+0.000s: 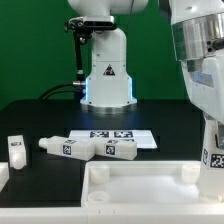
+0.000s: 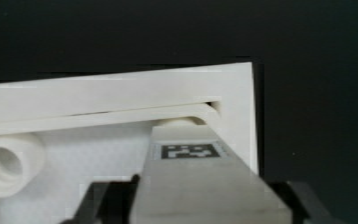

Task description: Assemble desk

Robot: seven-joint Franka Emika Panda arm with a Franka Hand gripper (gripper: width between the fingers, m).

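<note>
Between the fingers of the hand (image 2: 195, 198) a leg (image 2: 190, 150) is clamped, with its far end at the corner of the tabletop (image 2: 87, 110) just ahead of the hand. If the leg meets its seat tilted, I think it can jam or push the tabletop, which seems to lie loose on the counter (image 1: 40, 115). A weak grip may let it turn. Other legs (image 1: 66, 147) lie well apart from the hand. This counter is black and plain, and the backdrop behind is green.

Black table (image 1: 40, 120): marker board (image 1: 120, 135) mid-table; 2 legs (image 1: 65, 147) lying just beside it; tabletop panel (image 1: 140, 185) at near edge.
</note>
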